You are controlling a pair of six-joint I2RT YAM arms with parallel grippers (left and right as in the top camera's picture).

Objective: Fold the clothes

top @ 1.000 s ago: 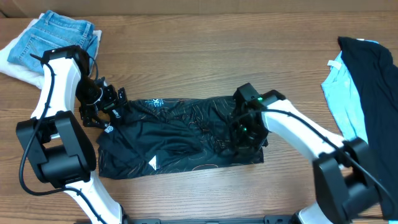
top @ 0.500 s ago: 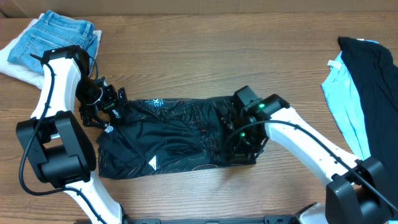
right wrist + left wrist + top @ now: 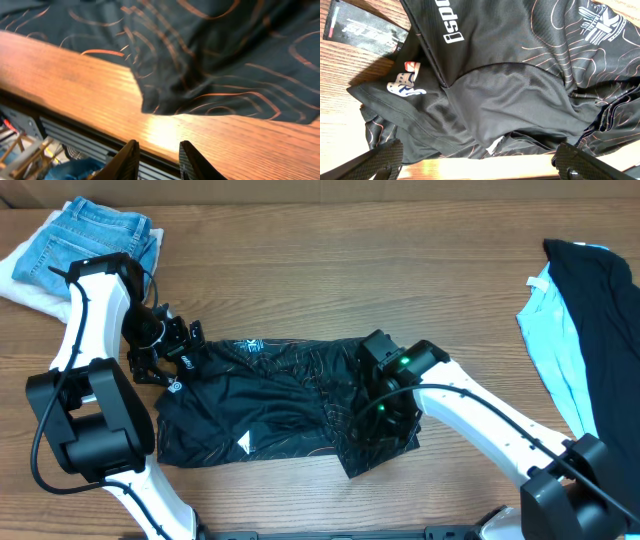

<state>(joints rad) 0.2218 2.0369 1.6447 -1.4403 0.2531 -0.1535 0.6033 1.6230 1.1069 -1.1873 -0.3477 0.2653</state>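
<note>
Since a second ago we see the right gripper point(image 3: 383, 420) carry the black orange-lined sports jersey's point(image 3: 260, 405) right end toward the near table edge (fold begun). Its fingers now stand apart, empty, probably to drop the flap. The left gripper point(image 3: 480, 162) hovers wide open over the sleeve, likely for the next grab. The jersey lies mid brown wooden table point(image 3: 400, 280).

One patterned black jersey point(image 3: 270, 405) lies on one table point(image 3: 350, 280). Left of the jersey: one pair of jeans point(image 3: 95, 235) and one white cloth point(image 3: 22, 285). Right of it: one light-blue garment point(image 3: 550, 330) and one plain black garment point(image 3: 600, 310). Two grippers: left gripper point(image 3: 482, 162), right gripper point(image 3: 157, 157).
</note>
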